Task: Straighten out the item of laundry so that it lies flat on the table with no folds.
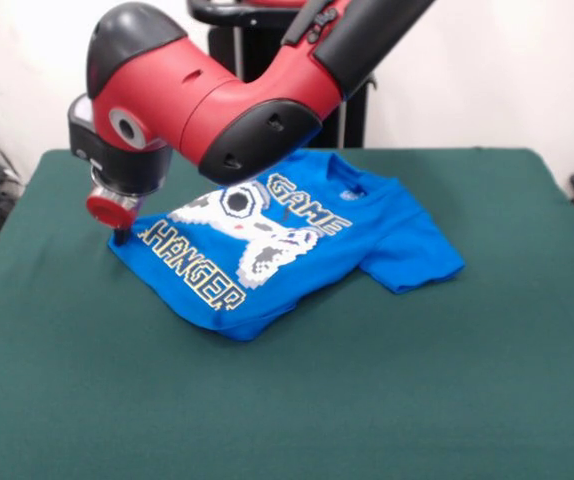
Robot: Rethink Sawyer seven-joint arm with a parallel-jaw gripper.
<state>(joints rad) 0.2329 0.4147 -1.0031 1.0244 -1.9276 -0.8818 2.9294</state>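
Observation:
The bright blue T-shirt (297,245) lies near the middle of the dark green table (287,400), print side up, with the white game controller and the "GAME CHANGER" lettering showing. Its right sleeve is spread out toward the right. Its left part is bunched, and the lettering there is partly cut off. The red and black arm comes down from the top. My gripper (120,236) is at the shirt's left edge, low against the cloth. Only a small dark tip shows below the red wrist, so its state is not visible.
The arm's large red elbow and forearm (217,100) hang over the back left part of the shirt and hide it. The black pedestal (257,40) stands behind the table. Cables and dark gear lie at the left and right edges of the picture.

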